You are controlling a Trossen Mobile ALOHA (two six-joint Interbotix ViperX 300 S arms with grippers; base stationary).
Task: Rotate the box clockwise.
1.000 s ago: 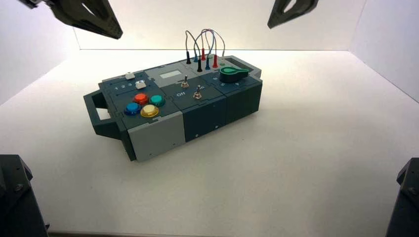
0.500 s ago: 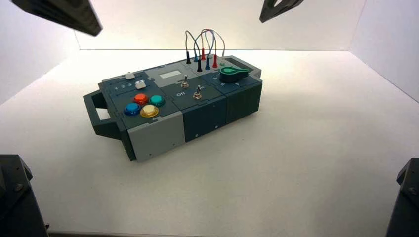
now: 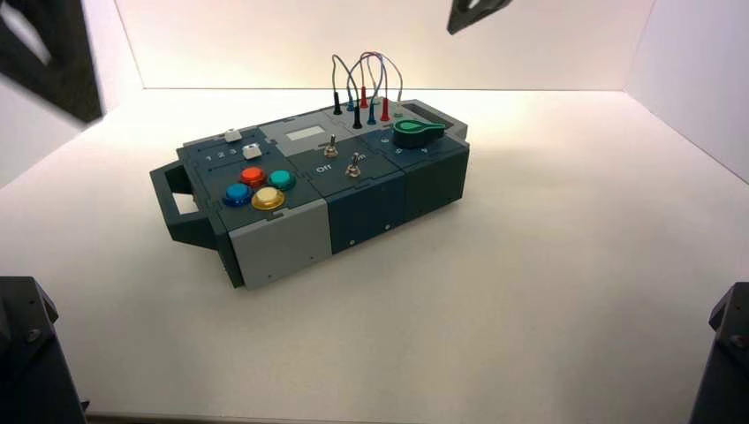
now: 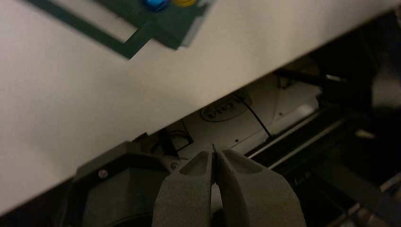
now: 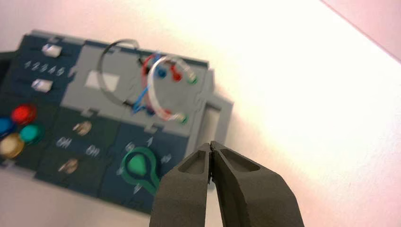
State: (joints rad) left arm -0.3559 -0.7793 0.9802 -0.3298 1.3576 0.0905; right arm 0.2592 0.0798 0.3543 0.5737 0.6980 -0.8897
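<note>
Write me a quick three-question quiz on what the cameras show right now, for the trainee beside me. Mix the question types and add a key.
1. Multiple choice: which button sits nearest the yellow-topped one's left, seen from above?
A) red B) green C) blue

2. True or false: the left gripper is clamped on the handle at the left end of the box.

3. Fill in: the right gripper hangs above the table with its fingers ______.

Key: 1. C, the blue button. 2. False; it is off to the left of the box, closed on nothing. 3. Shut.
</note>
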